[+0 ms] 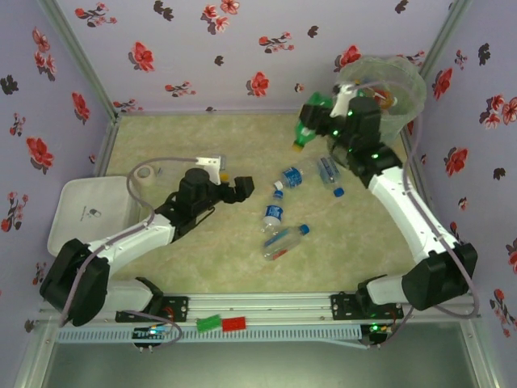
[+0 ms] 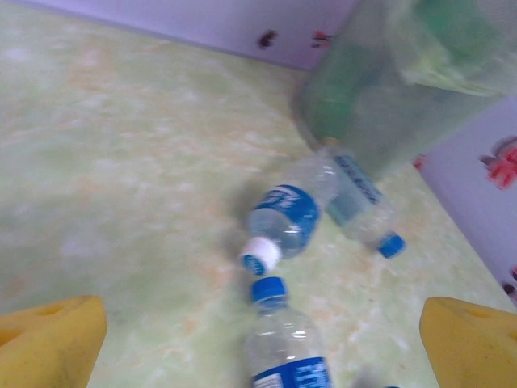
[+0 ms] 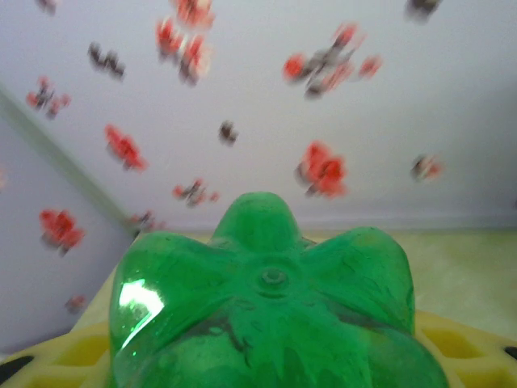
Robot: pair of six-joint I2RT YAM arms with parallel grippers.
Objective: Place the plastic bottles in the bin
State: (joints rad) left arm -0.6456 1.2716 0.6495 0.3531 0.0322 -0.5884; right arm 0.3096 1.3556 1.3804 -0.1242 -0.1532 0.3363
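Green bottle (image 1: 309, 123) | gripped by R tool (image 1: 328, 121) | L tool (image 1: 242, 187) wide open

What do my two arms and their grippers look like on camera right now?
Both arms, left arm and right arm, have white links joined by black joints, each with a grey cable looping alongside. The left gripper and right gripper are black with yellow fingers. Small green lights glow on the right arm's wrist.

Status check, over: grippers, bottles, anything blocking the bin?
Left gripper open, empty. Right gripper shut on green bottle, raised beside bin. Four clear bottles loose on table. Nothing seen blocking bin.
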